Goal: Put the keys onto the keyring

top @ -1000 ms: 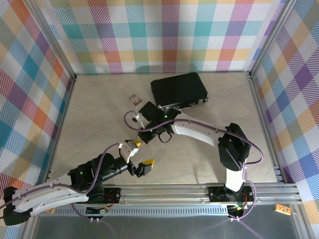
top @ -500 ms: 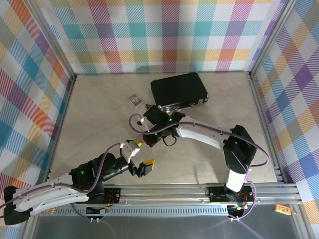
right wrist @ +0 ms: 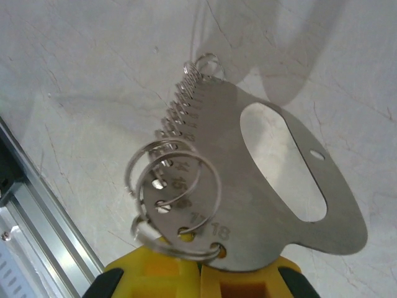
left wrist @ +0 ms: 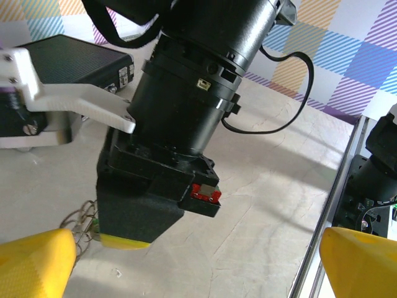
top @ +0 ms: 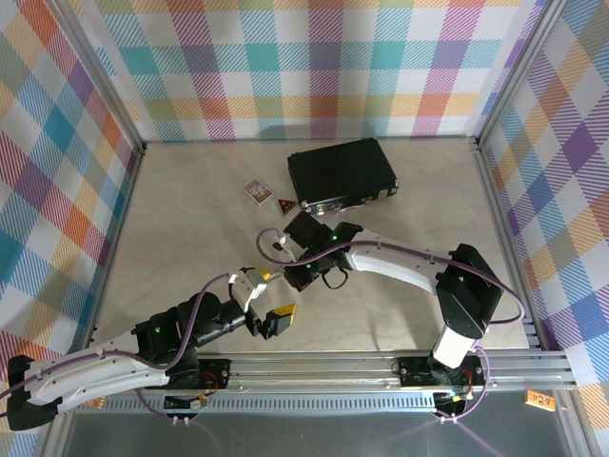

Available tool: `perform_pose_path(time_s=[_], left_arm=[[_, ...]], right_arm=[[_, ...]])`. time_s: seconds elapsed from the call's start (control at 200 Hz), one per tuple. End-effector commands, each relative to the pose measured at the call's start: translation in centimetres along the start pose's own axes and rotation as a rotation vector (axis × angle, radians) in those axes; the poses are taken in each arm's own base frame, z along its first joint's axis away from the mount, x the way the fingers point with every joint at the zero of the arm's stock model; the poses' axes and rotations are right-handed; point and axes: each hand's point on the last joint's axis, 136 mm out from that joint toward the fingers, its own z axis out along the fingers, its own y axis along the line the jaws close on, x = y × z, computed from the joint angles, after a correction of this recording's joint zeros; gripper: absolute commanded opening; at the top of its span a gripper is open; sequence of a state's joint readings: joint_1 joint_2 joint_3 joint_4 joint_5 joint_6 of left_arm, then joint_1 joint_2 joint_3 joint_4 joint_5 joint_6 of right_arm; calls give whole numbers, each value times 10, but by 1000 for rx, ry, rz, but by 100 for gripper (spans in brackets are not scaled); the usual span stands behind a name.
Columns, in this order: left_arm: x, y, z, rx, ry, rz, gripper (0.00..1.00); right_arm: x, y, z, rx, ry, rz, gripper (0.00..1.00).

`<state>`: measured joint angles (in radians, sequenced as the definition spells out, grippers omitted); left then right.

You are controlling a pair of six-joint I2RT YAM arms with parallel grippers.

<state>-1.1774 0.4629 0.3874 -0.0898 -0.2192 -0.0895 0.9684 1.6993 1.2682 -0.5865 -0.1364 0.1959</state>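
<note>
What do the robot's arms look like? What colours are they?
The left arm and right arm have white shells and chunky black joints, each with a looping purple cable. The left gripper and right gripper are tipped in bright yellow. A tiny green light glows on the right arm.

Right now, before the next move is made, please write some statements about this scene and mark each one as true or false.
1. The right gripper is shut on the keyring. True.
2. The left gripper holds a key. False: its jaws stand wide open with nothing between them.
3. The black case lies beyond both grippers, on the far part of the table. True.
4. The red triangular tag lies on top of the black case. False: it lies on the table, between the case and the small patterned card box.
</note>
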Motion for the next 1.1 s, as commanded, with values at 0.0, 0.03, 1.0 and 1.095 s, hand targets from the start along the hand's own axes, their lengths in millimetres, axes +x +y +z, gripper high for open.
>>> perform_pose_path(time_s=[0.0,0.03,1.0,1.095], left_arm=[[-11,-2,-1,5,-36,-4,100],[-11,-2,-1,4,-36,-5,100],[-16,13,-3,-82,-42,17,100],[-16,13,-3,-86,-48,15,100]], right_arm=[[4,1,-4,-17,-7,29,0],[5,1,-3,-20,-10,35,0],[65,-13,18,-7,138,117,0],[70,-14,20,-9,145,128,0]])
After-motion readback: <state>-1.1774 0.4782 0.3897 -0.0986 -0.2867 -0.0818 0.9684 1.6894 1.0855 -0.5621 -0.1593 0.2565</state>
